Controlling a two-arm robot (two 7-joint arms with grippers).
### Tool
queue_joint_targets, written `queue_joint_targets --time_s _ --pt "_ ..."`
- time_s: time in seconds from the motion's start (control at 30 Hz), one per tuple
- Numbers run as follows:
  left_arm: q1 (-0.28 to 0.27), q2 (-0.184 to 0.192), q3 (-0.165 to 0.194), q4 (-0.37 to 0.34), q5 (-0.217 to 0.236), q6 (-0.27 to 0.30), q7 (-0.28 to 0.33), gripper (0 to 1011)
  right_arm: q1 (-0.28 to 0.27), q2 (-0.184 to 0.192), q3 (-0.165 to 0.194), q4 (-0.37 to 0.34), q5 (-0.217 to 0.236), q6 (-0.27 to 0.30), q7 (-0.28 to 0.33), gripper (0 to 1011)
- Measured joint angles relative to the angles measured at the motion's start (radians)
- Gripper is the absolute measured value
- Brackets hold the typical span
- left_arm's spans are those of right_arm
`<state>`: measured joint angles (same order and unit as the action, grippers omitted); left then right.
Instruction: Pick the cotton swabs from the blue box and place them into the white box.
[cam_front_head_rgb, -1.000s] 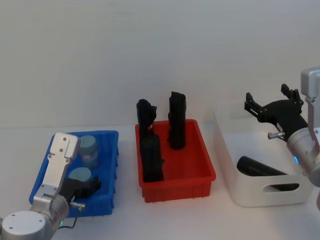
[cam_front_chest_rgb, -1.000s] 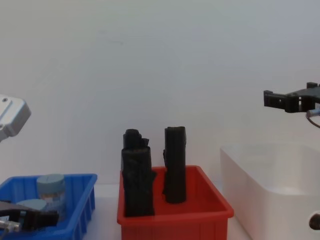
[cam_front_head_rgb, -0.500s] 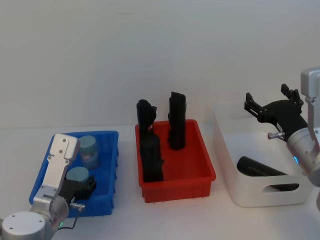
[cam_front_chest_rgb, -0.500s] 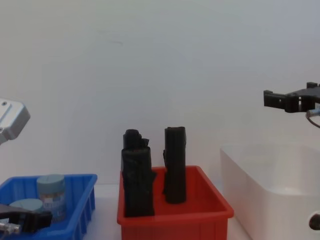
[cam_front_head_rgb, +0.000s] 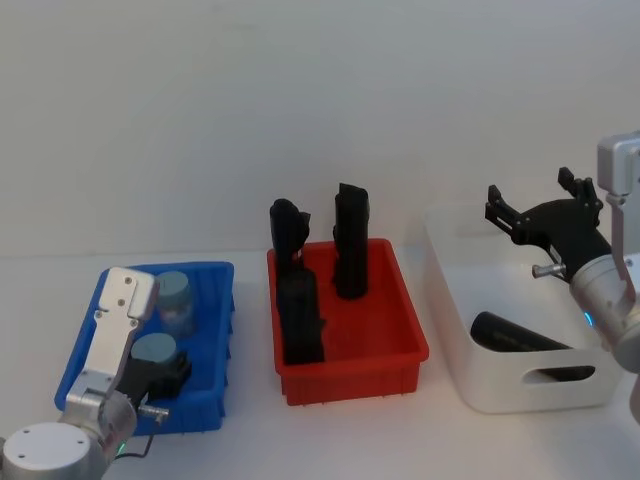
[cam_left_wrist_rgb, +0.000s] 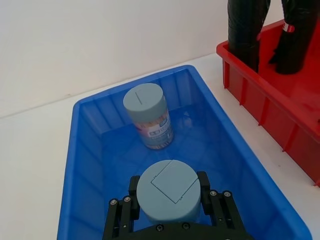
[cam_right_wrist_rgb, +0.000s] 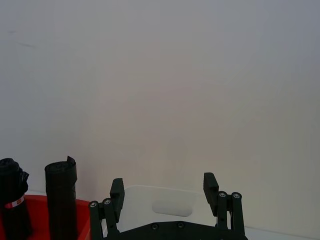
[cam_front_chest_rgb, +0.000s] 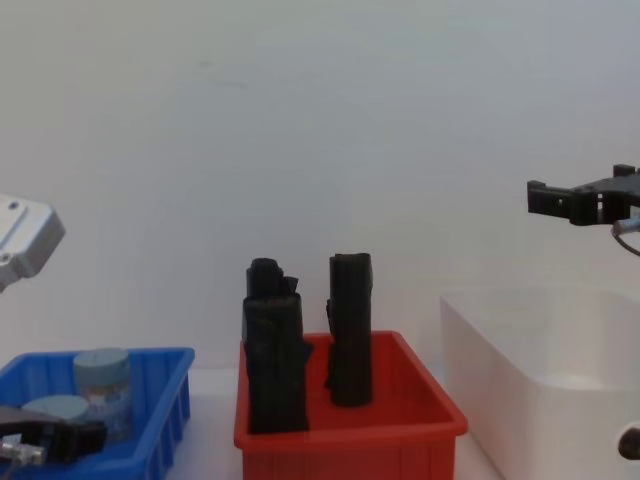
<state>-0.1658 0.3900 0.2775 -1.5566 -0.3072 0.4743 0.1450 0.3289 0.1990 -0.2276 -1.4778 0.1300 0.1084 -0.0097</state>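
left gripper clamps the near swab tub, upright in the blue box; white box lies at the bench's right end, under the open right gripper

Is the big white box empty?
Not empty. A black roll lies on its side inside the white box, on the bottom.

Bright, even, diffuse light; shadows faint and soft-edged.

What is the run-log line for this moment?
left gripper: shut on near grey-blue-lidded clear cotton swab tub in bright blue plastic bin | second tub: upright behind | right gripper: open above white plastic tub
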Motion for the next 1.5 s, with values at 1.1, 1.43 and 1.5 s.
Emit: queue_joint_targets --time_s 1.1,1.43,1.5 --pt "0.02 0.046 -0.033 -0.286 0.116 -0.144 -0.045 683 0.008 -0.003 -0.007 0.001 0.002 -0.055 0.094 1002" --pt "0.017 0.061 -0.051 -0.345 0.084 -0.205 -0.119 683 0.01 0.001 -0.017 -0.009 -0.004 -0.104 0.212 1002" --pt "0.017 0.062 -0.053 -0.353 0.077 -0.214 -0.132 683 0.01 0.002 -0.019 -0.012 -0.004 -0.115 0.243 1001"
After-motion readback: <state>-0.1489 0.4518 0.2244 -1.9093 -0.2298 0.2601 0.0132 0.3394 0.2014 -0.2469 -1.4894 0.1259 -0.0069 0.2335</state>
